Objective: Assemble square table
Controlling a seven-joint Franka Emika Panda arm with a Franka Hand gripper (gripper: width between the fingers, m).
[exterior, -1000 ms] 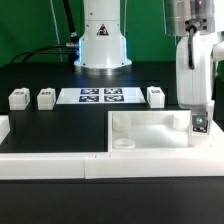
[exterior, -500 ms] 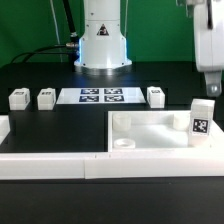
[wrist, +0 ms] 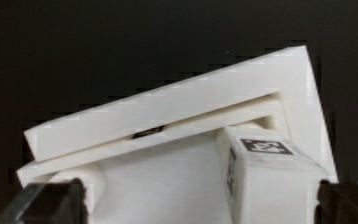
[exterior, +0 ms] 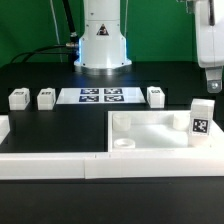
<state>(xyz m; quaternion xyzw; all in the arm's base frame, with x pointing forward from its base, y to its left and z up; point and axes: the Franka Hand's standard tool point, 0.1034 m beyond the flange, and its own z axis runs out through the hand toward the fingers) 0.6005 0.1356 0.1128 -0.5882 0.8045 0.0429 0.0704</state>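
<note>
At the exterior view's right, our gripper (exterior: 209,75) hovers, fingers spread and empty, above one leg (exterior: 201,119) standing upright in a corner of the slab (exterior: 150,128). We judge this leg placed; next means reaching for a loose leg (exterior: 155,95) beside the marker board (exterior: 103,96).

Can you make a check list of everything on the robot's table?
Surface: black tabletop, carrying the flat white marker board.
Job's things: white plastic square slab; one small white tagged leg upright at its corner; three other legs lying behind.
Clutter: long white border rails in front.
Grippers: the hand is open, hanging above the upright leg.
Cables: black cables behind the table.
Surroundings: green backdrop; white robot base.
</note>
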